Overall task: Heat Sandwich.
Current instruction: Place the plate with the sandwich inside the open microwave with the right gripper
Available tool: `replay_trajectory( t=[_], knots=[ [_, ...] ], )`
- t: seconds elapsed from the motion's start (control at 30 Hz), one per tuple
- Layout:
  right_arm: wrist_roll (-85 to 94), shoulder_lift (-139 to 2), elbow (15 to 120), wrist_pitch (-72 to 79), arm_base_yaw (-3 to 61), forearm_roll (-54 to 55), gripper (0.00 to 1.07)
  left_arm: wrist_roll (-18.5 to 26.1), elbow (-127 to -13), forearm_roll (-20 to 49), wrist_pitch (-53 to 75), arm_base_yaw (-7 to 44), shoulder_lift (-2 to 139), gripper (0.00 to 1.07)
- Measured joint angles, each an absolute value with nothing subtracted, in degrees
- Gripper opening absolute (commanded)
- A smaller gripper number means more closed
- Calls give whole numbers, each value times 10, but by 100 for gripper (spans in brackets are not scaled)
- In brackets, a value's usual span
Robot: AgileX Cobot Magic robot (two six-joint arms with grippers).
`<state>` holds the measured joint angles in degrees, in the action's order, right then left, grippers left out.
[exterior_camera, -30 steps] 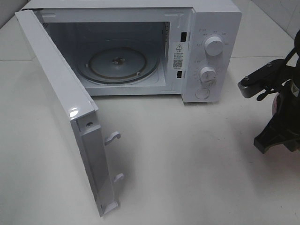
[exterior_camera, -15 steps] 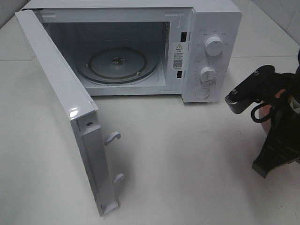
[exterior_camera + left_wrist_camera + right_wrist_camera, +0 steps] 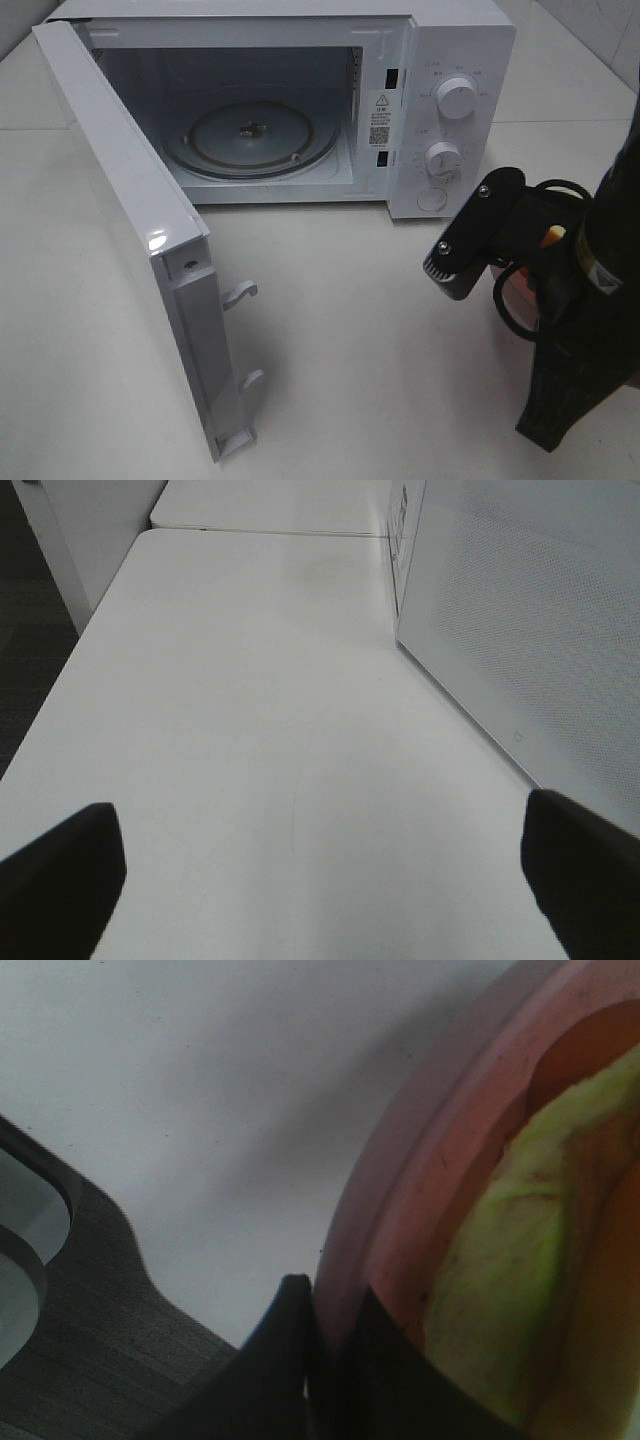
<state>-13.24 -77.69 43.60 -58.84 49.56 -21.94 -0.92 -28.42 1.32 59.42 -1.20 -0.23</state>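
Observation:
My right gripper [image 3: 325, 1335] is shut on the rim of the round pink plate [image 3: 400, 1220]. The sandwich [image 3: 500, 1280] lies on that plate and shows pale yellowish bread with orange filling. In the exterior high view the right arm [image 3: 585, 300] is at the right, in front of the microwave's control panel. It hides most of the plate [image 3: 508, 300], and a bit of orange filling [image 3: 552, 236] shows. The white microwave [image 3: 465, 40] stands at the back with its door [image 3: 120, 200] swung wide open and its glass turntable [image 3: 250, 135] bare. My left gripper [image 3: 320, 880] is open and empty over the table.
The open door juts toward the front left, with two latch hooks [image 3: 242, 292] on its edge. Two knobs [image 3: 457, 98] and a button sit on the panel. The left wrist view shows the microwave's side wall [image 3: 530, 610] and the table edge [image 3: 60, 680].
My right arm has moved left and toward the front with the plate, from the far right edge to in front of the control panel. The microwave and door have not moved.

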Motion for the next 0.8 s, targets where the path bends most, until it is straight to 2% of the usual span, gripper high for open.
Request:
replay_trajectory(
  t=[0.3, 0.8],
  knots=[
    [-74, -777, 435, -591, 545, -219, 0, -9, -284, 13, 594, -12, -2, 101],
    [88, -777, 435, -555, 548, -237, 1, -9, -284, 13, 594, -12, -2, 101]
  ],
)
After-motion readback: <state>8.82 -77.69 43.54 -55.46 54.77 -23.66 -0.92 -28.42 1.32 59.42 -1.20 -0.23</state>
